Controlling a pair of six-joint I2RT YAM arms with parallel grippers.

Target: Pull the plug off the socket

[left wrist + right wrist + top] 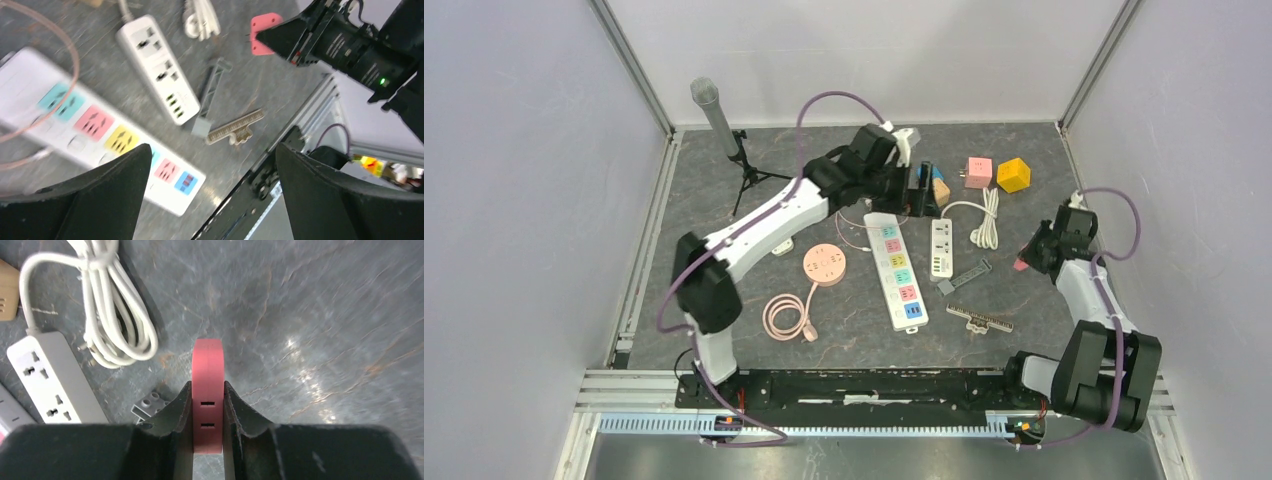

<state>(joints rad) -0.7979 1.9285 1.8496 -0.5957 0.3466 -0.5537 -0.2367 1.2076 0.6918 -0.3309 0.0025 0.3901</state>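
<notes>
My right gripper [207, 390] is shut on a pink plug block [208, 375] with two slots in its edge. It holds the block above the bare table at the right [1022, 263]; the block also shows in the left wrist view [265, 31]. A long white power strip with coloured sockets [896, 268] lies at the table's middle, with a thin pink cord looped at its far end. A smaller white power strip [941, 248] lies beside it. My left gripper [921, 190] is open and empty, raised at the back centre, beyond the strips [212, 155].
A microphone on a tripod [719, 115] stands at the back left. A round pink socket with a coiled cord [824, 265] lies left of the long strip. A pink cube [978, 171], a yellow cube [1013, 175], a coiled white cable [986, 220], a grey brick [964, 275] and a toothed beige strip [980, 319] lie around.
</notes>
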